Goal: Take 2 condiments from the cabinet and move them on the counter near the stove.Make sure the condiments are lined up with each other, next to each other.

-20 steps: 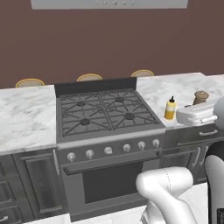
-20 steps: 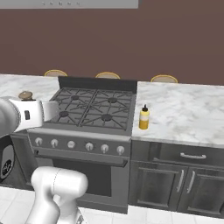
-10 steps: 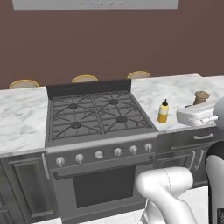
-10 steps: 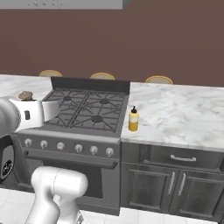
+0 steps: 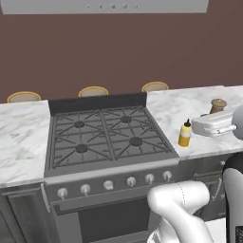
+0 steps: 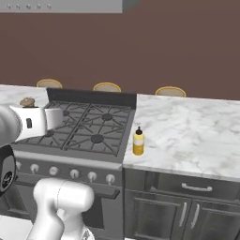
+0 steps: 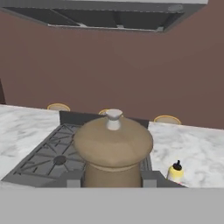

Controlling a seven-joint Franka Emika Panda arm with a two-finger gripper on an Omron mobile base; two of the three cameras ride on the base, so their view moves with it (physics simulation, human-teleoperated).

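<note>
My gripper (image 7: 111,179) is shut on the brown wooden pepper mill (image 7: 113,148), which stands upright between the two fingers. From the left base view the mill's knobbed top (image 5: 218,103) pokes up behind the white hand, above the counter (image 5: 190,107) to the right of the stove (image 5: 104,137). The right base view has the mill (image 6: 27,101) at the far left, over the stove's (image 6: 89,129) left side. The yellow squeeze bottle (image 5: 184,134) (image 6: 138,142) (image 7: 176,172) stands on the counter (image 6: 197,136) just right of the stove. The cabinet is out of view.
Three round tan stool tops (image 5: 93,90) line the far side of the counter, with a brown wall behind. A grey hood (image 7: 109,17) hangs above the stove. Dark drawers with a silver handle (image 6: 197,188) sit under the counter on the right.
The whole picture has shifted in both base views, so the base has driven closer to the stove and counter. The gripper stays shut on the pepper mill; the yellow bottle stands where it was.
</note>
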